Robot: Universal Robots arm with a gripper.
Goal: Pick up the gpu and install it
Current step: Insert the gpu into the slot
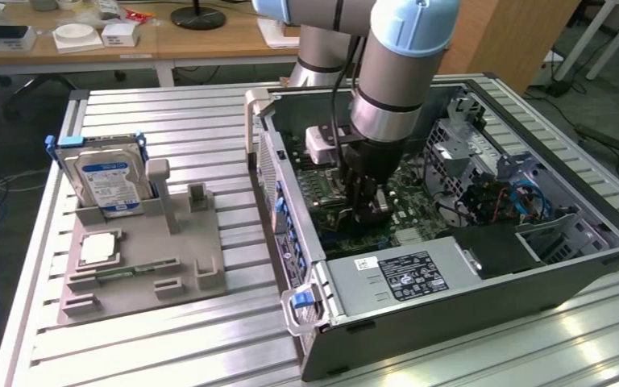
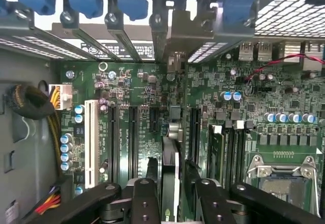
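The thin, dark-faced gpu card (image 2: 170,168) stands on edge over the green motherboard (image 2: 284,89), between the black claw (image 2: 170,183) fingers (image 2: 152,170), which flank it closely; whether they grip it, I cannot tell. Slots lie either side; the open grey computer case (image 1: 471,314) walls it in on the ribbed metal tabletop (image 1: 180,355).

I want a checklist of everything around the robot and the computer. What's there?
surface: ribbed metal table.
job's things: gpu standing on edge between the gripper fingers, over the motherboard slots inside the open computer case.
clutter: hard drive, memory stick on grey holder.
grippers: lowered into case, around the gpu.
cables: red, yellow, black wires; blue cables.
surroundings: wooden desk behind.
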